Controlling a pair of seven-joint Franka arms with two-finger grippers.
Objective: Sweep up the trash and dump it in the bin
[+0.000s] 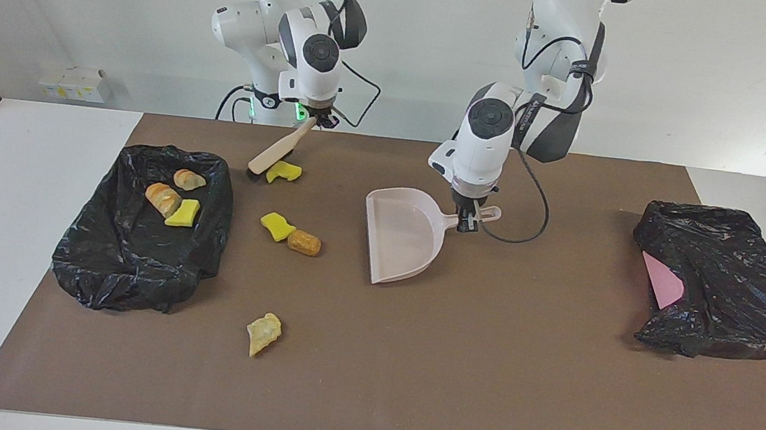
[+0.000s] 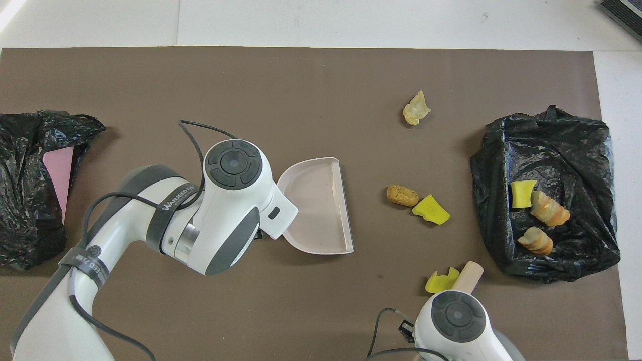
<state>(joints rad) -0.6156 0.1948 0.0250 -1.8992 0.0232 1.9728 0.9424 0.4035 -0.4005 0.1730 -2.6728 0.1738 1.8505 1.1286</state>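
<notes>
My right gripper [image 1: 317,121] is shut on the handle of the beige hand brush [image 1: 279,149], whose bristles rest on the mat beside a yellow trash chunk [image 1: 284,172]. The brush handle [image 2: 469,276] and that chunk [image 2: 441,282] also show from overhead. My left gripper [image 1: 468,222] is shut on the handle of the beige dustpan [image 1: 402,234], low at the mat, its mouth facing a yellow chunk [image 1: 276,226] and a bread lump [image 1: 304,242]. A pale lump [image 1: 263,333] lies farther from the robots. The black-lined bin [image 1: 117,274] holds three pieces.
A second black bag [image 1: 721,283] with a pink sheet in it lies at the left arm's end of the brown mat. Overhead, the left wrist hides the dustpan [image 2: 316,205] handle. The bin [image 2: 577,135] sits at the right arm's end.
</notes>
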